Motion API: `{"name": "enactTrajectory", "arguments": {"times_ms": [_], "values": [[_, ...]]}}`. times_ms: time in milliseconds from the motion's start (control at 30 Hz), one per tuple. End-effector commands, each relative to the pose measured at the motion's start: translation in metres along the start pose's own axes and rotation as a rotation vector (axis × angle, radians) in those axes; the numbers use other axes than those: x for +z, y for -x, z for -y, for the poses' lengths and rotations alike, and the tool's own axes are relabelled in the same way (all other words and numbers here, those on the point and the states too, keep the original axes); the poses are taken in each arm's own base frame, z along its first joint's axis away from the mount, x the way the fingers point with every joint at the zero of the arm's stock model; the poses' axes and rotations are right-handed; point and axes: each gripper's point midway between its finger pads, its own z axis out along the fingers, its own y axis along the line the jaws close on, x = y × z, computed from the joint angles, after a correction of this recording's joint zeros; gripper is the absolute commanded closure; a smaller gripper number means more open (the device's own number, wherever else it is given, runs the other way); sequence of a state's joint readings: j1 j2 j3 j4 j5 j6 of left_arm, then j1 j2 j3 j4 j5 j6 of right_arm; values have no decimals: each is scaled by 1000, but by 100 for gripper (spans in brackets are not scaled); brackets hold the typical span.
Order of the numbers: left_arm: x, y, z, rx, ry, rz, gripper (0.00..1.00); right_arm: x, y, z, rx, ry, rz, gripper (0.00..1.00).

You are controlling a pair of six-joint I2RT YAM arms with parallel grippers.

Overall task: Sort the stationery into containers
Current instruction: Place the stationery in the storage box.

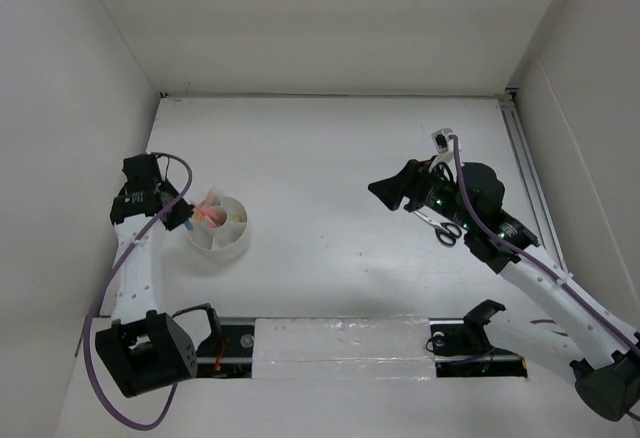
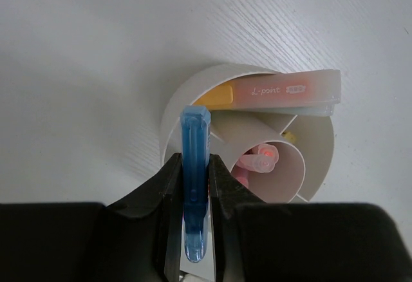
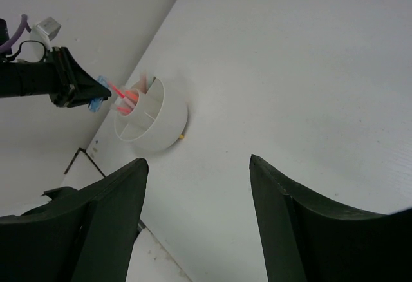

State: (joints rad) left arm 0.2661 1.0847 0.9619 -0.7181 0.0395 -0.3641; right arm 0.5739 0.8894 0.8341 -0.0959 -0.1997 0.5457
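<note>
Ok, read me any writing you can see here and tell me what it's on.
"L-point": white script on the pale orange marker lying across the tub.
Beside it, a small boxed mark: too blurred to read.
Nothing else legible in any view.

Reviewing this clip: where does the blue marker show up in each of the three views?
Top external: blue marker at the left, at the left edge of the white tub.
Left wrist: blue marker lower centre, pinched between the left fingers.
Right wrist: blue marker far left, only small blue ends showing.
Shared landmark: the white tub right next to it in every view.
</note>
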Motion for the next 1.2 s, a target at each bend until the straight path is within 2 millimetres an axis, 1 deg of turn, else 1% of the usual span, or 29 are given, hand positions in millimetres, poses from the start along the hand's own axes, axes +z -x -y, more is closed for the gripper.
{"name": "enactTrajectory", "arguments": {"times_ms": [0,33,133,200,333,367,400,467,500,533,567,600,667,733,800,900,933,1167], "values": [[-1,4,5,-26,-34,23,100,-4,17,-9,-23,36,67,30],[0,0,5,-26,-39,11,100,-4,17,-9,-23,36,67,30],[1,0,5,-16,-39,11,100,-4,17,-9,-23,36,67,30],[2,-3,4,-16,-35,3,95,-4,18,-6,-22,29,72,30],[2,-9,9,19,-35,-7,95,-7,22,-5,-23,26,85,30],[2,-8,8,4,-25,-3,94,-7,19,-5,-22,29,72,30],[2,-11,7,4,-20,-12,94,-7,21,-2,-21,20,78,30],[-5,-5,7,4,-16,8,95,-7,20,-4,-21,28,73,30],[-5,-7,5,-8,-2,0,95,-7,19,-6,-21,38,67,30],[-9,-3,7,-8,-12,19,95,-7,19,-6,-21,38,67,30],[-12,-4,6,-19,-13,20,95,-8,21,-3,-20,31,72,30],[-12,-2,3,-19,6,30,95,-8,20,-4,-21,38,67,30],[-12,-2,4,-35,6,30,95,-8,20,-4,-21,38,67,30],[-7,-4,2,-45,25,14,95,-8,20,-4,-21,38,67,30],[-2,-11,1,-54,31,-21,97,-8,20,-4,-21,38,67,30],[-2,-11,1,-54,31,-21,97,-8,20,-4,-21,38,67,30],[-1,-16,-2,-54,40,-37,97,-8,20,-4,-21,38,67,30],[0,-21,0,-63,27,-54,95,-8,18,-3,-19,34,59,30]]}}
